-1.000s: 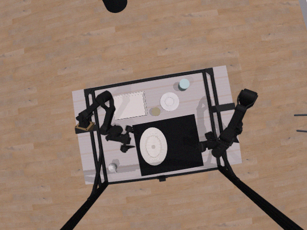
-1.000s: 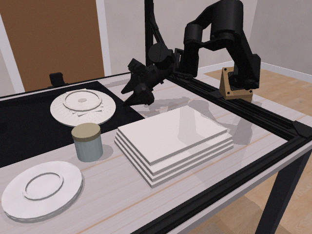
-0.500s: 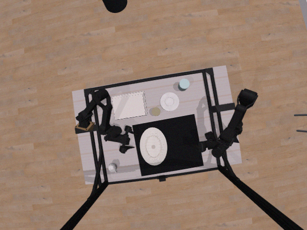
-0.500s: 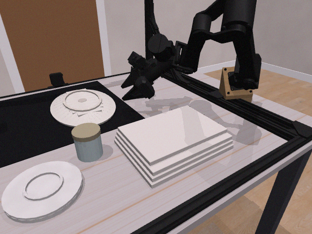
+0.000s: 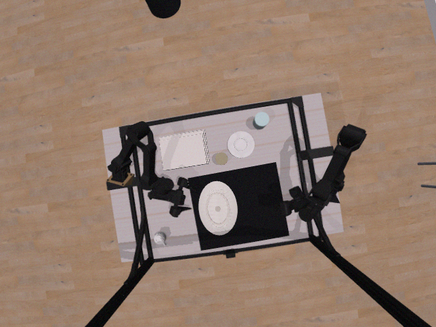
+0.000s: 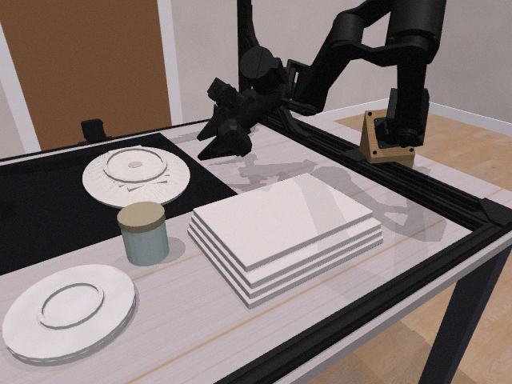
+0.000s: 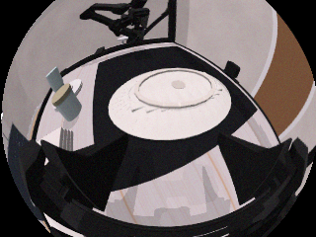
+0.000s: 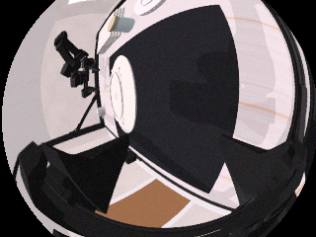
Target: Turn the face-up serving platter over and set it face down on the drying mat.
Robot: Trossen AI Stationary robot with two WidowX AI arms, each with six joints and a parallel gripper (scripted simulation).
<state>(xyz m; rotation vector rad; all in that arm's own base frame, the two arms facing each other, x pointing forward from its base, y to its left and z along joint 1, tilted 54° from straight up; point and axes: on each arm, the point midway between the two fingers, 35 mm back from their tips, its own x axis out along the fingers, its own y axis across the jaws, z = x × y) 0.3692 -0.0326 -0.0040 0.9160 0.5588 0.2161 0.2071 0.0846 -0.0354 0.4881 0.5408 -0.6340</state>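
Observation:
The white oval serving platter [image 5: 217, 207] lies on the left part of the black drying mat [image 5: 241, 206], rim down, with its foot ring on top. It also shows in the exterior view [image 6: 135, 175], in the left wrist view [image 7: 173, 102] and in the right wrist view [image 8: 122, 95]. My left gripper [image 5: 185, 196] is open and empty. It hangs just off the mat's left edge, a short way from the platter, clear of the table in the exterior view [image 6: 204, 145]. My right gripper [image 5: 287, 202] is open and empty at the mat's right edge, far from the platter.
A stack of white boards [image 6: 285, 231], a jar with a tan lid [image 6: 142, 233] and a round white plate [image 6: 68, 312] stand behind the mat. A pale blue cup [image 5: 261, 119] is at the back right, a small white object [image 5: 159, 238] at the front left. Black frame rails [image 5: 225, 110] ring the table.

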